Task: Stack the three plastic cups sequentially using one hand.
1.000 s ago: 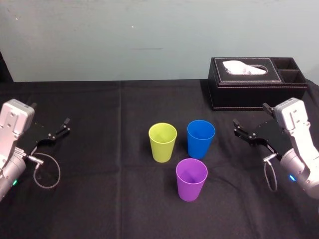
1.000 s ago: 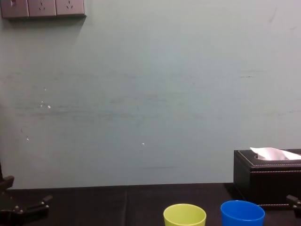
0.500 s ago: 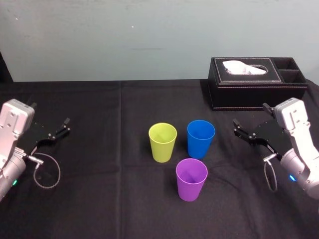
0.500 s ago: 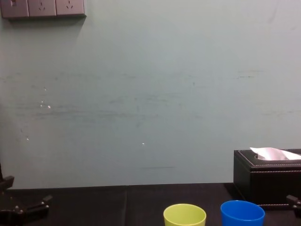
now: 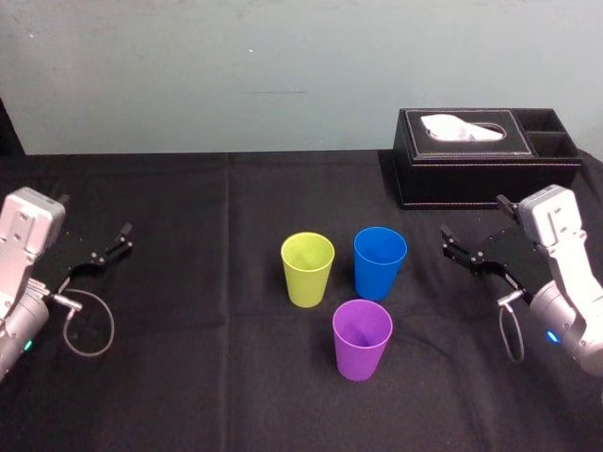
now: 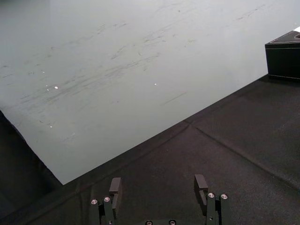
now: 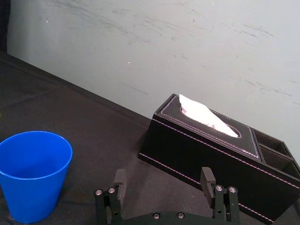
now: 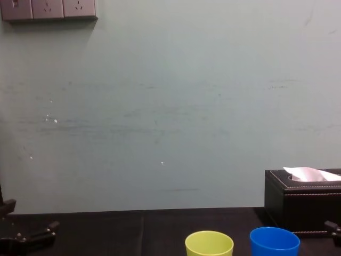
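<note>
Black left tool and right tool with silver screws, silver-grey boxy wrists, looped grey cables

Three smooth, tapered plastic cups stand upright, mouths up and unstacked, near the middle of the black surface. The yellow-green cup is just beside the blue cup on its left with a small gap between them, and the purple cup sits apart from both, nearer the robot. The left end effector and right end effector hang at the sides, fingers spread, well apart from the cups.
</note>
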Available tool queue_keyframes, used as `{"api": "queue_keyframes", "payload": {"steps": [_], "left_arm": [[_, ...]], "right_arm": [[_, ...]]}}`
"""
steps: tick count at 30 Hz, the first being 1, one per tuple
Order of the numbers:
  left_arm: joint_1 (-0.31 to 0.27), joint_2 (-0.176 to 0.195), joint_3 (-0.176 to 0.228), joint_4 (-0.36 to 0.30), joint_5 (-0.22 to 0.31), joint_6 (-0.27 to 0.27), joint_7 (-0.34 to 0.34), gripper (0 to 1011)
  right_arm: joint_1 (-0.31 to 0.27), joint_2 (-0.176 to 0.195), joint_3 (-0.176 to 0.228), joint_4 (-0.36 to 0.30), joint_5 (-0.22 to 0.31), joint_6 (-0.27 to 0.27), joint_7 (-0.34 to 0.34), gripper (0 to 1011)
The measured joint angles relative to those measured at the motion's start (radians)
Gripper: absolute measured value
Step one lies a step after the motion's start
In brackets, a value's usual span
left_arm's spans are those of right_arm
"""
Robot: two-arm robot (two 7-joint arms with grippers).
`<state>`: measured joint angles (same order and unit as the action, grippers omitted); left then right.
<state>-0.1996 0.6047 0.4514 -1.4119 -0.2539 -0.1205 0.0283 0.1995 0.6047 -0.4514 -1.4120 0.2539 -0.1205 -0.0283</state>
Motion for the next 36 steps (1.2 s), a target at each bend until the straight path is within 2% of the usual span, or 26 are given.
{"api": "queue_keyframes", "payload": {"steps": [5,14,19,29,36], "left_arm": [[0.000,0.000,0.000,0.000,0.000,0.000,0.000,1010],[0.000,0.000,0.000,0.000,0.000,0.000,0.000,1010],[0.000,0.000,0.000,0.000,0.000,0.000,0.000,1010],[0.000,0.000,0.000,0.000,0.000,0.000,0.000,1010],[0.000,0.000,0.000,0.000,0.000,0.000,0.000,1010]], "right_arm": [[0.000,0.000,0.001,0.000,0.000,0.000,0.001,1003],[-0.025,-0.010,0.040,-0.032,0.045,0.020,0.053,1003],[-0.052,-0.001,0.069,-0.077,0.078,0.032,0.084,1003],[-0.138,0.046,0.146,-0.208,0.140,0.053,0.149,1003],[-0.209,0.082,0.196,-0.295,0.148,0.039,0.175,1003]]}}
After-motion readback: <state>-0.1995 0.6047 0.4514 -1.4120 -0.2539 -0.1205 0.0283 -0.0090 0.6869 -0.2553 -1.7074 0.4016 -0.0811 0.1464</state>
